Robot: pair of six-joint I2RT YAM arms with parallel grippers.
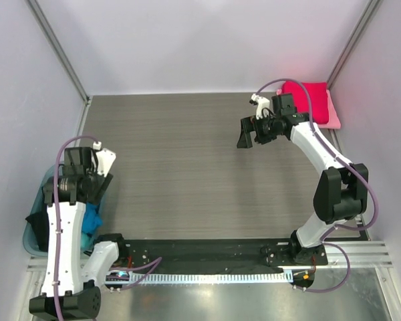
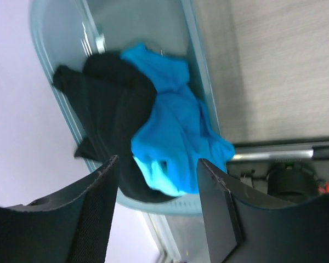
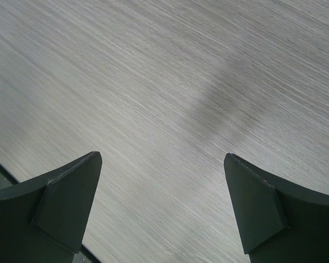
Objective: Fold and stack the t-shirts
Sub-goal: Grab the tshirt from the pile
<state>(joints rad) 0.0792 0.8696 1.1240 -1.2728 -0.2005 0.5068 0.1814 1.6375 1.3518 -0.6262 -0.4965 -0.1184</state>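
— From above, we see the left gripper [image 1: 95, 192] over the teal tub [image 1: 32, 242], with the blue t-shirt [image 1: 90, 221] inside it. The crimson t-shirt [image 1: 306, 93] lies on the pink t-shirt [image 1: 333, 118] at the far right.
— On the left wrist, we find its jaws apart and empty above the blue and black t-shirt [image 2: 112, 104].
— On the right wrist, we see the right gripper [image 3: 162, 159] spread wide over the table [image 3: 153, 82].

Counter [image 1: 187, 167]: grey wood-grain laminate, matt, fine streaks.
Tub [image 2: 137, 24]: translucent teal plastic, smooth, glossy.
Blue t-shirt [image 2: 178, 131], black t-shirt [image 2: 112, 104]: soft matt cloth, creased.
Crimson t-shirt [image 1: 306, 97], pink t-shirt [image 1: 334, 115]: matt cloth.
Right end effector [image 3: 163, 159]: dull black plastic.
Left end effector [image 2: 158, 164]: black, finely textured.
Near rail [image 1: 367, 251]: brushed metal.
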